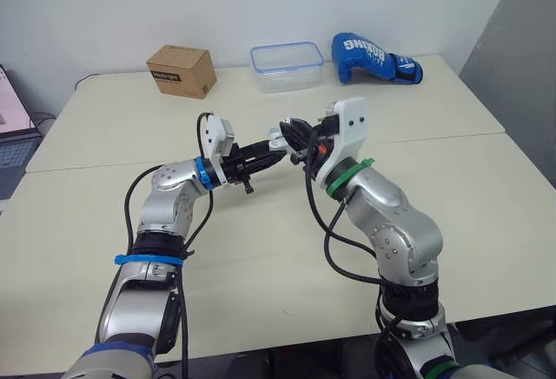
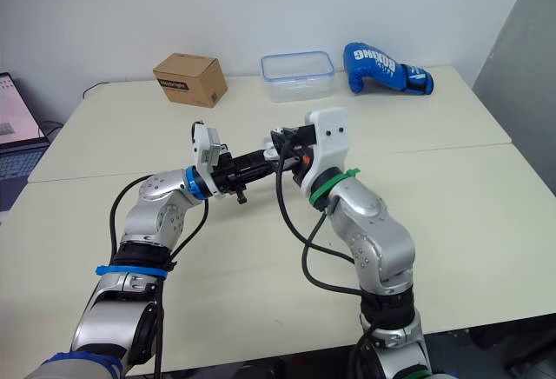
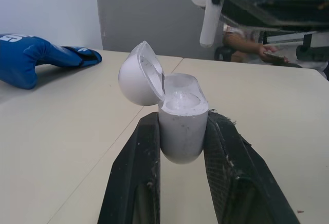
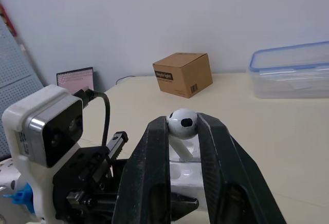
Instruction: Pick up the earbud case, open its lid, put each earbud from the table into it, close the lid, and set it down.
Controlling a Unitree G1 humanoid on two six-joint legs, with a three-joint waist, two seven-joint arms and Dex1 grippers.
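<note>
cream table (image 1: 261,257) – l gripper (image 3: 183,118) clamps open earbud case (image 3: 182,131); r gripper (image 4: 182,127) at 3 o'clock pinches earbud (image 4: 183,122) – misalignment risks drop.

Laptop (image 2: 17,127) edge-cropped, earbud (image 3: 208,21) head cropped

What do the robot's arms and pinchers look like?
Both are shiny silver with rounded joints. The left arm has blue rings, the right arm green ones. Black cables loop beside them, and white camera boxes sit at the wrists. The left gripper and right gripper each have two flat black fingers.
</note>
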